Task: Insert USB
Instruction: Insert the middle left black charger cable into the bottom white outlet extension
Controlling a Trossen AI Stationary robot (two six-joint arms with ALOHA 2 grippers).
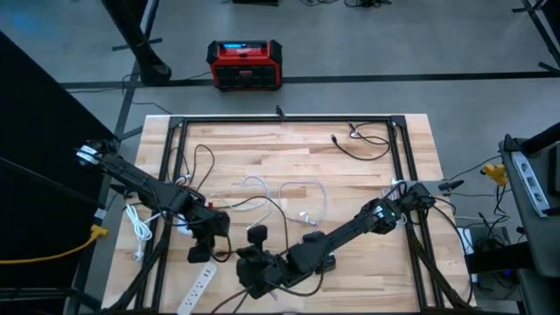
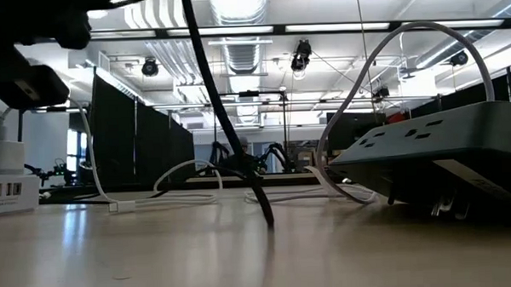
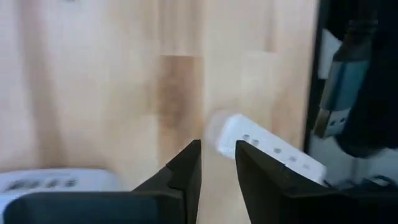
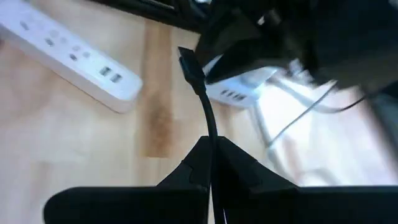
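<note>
My right gripper (image 4: 211, 146) is shut on a black USB cable (image 4: 210, 124), near the table's near edge in the high view (image 1: 248, 273). The cable's plug (image 4: 188, 62) sticks out past the fingertips. It points toward a small white block with ports (image 4: 239, 90) that lies under my left gripper. A white power strip (image 4: 74, 56) lies flat on the wood beside it. My left gripper (image 3: 217, 149) is open by a narrow gap and empty, hovering over the strip's end (image 3: 273, 149). The plug also shows in the left wrist view (image 3: 333, 99). My right gripper pinches the black cable (image 4: 210, 134) between its two fingers, a short way behind the plug. The fingers lie along the cable. The plug end stands out past the fingertips, lifted clear of the table.
Loose white cables (image 1: 289, 197) loop across the table's middle, and a black cable (image 1: 363, 144) lies at the far right. In the low view a power strip (image 2: 435, 150) rests tilted at the right and a white port block (image 2: 5, 182) stands at the left.
</note>
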